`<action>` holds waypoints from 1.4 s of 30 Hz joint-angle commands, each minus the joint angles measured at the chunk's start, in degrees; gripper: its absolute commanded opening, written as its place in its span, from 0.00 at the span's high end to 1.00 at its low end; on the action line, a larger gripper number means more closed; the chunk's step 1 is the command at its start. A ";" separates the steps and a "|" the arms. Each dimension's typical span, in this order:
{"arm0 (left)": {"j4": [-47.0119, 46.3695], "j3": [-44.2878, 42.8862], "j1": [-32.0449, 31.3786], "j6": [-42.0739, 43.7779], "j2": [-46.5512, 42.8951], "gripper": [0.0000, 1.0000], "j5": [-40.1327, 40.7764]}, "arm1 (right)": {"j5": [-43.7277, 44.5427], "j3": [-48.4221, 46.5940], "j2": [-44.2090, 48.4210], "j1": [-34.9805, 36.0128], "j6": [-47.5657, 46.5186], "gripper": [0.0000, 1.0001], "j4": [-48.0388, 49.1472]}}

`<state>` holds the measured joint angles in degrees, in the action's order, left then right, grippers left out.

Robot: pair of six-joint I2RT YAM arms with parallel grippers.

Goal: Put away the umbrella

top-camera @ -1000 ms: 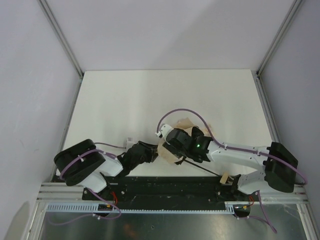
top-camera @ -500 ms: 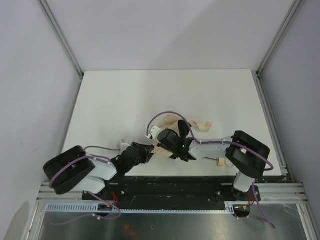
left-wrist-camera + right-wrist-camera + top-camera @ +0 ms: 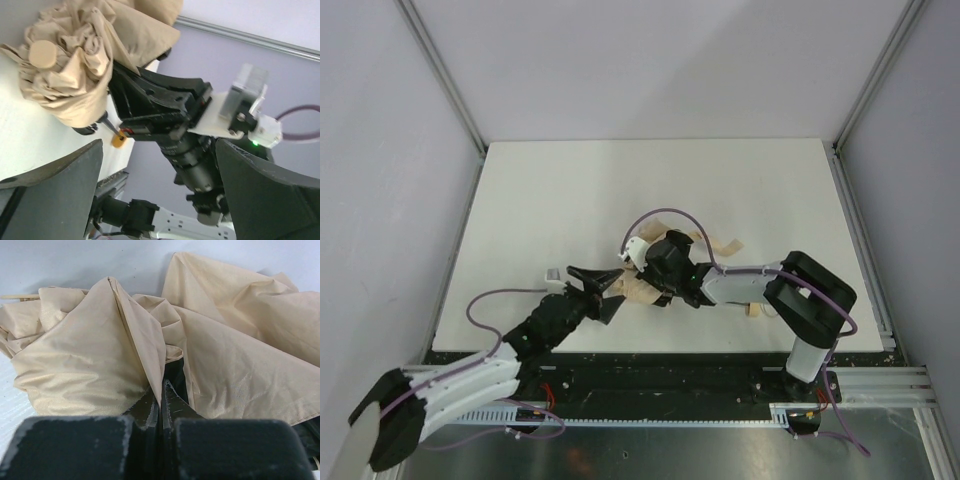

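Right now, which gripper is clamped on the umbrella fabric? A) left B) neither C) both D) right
D: the right wrist view shows the right gripper shut on a fold of the umbrella, while the left gripper stands wide open, holding nothing.

Far worktop (image 3: pixel 620 190): open passage across the full width.
Centre front: umbrella (image 3: pixel 638 293) heap blocks the way.
Left flank: left end effector (image 3: pixel 608 294), jaws spread, just beside the heap.
Right flank: right arm (image 3: pixel 750 288) lies across.
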<state>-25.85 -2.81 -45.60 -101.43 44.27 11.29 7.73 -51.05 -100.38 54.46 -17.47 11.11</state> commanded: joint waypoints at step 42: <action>-3.01 -11.26 0.76 12.11 40.09 0.90 8.15 | -23.72 -3.08 3.87 -7.88 13.32 0.55 -5.67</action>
<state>-35.29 -14.17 -45.30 -95.33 83.50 16.40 -14.35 -51.55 -99.57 46.81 -9.85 10.63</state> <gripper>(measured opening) 0.245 0.239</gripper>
